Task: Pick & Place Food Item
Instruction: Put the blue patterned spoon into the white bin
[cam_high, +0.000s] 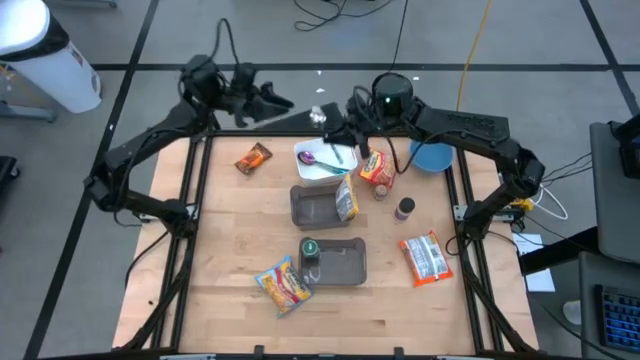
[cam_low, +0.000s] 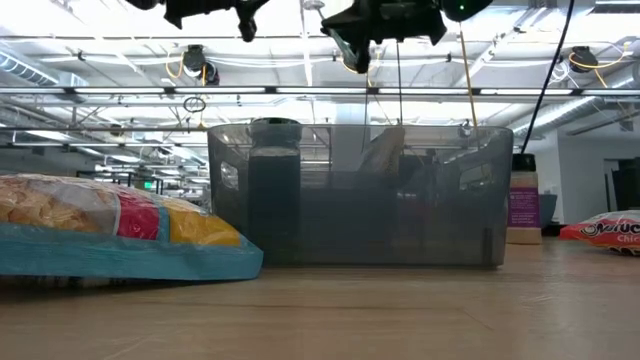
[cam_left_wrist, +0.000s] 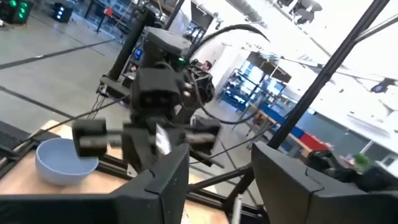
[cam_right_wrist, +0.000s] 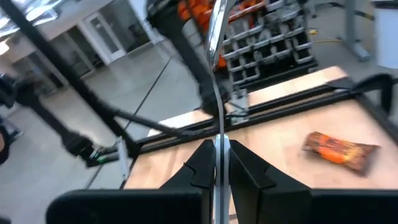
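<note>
My right gripper (cam_high: 338, 128) hangs above the table's far edge, over a white tray (cam_high: 318, 172), shut on a thin silvery item (cam_high: 319, 116). In the right wrist view this item shows edge-on (cam_right_wrist: 217, 93). What it is I cannot tell. My left gripper (cam_high: 272, 100) is open and empty, beyond the far edge, left of the right gripper. Food packets lie flat on the table: an orange-brown one (cam_high: 253, 158), a yellow chips bag (cam_high: 285, 285) and a red-white one (cam_high: 425, 258). A red and yellow bag (cam_high: 378, 172) is by the tray. My right gripper pinches the thin silvery item between its two fingers (cam_right_wrist: 202, 163), at the item's end nearest the fingers (cam_right_wrist: 217, 140). The item stands edge-on out past the fingertips and is lifted clear of the table. The left wrist view shows it at the gripper (cam_left_wrist: 163, 138).
Two grey bins (cam_high: 300, 208) (cam_high: 350, 270) stand mid-table; a snack bag (cam_high: 346, 200) leans in the far one. A green-lidded can (cam_high: 309, 248), a small bottle (cam_high: 404, 208) and a blue bowl (cam_high: 432, 156) are nearby. Bare wood lies at the table's left side.
</note>
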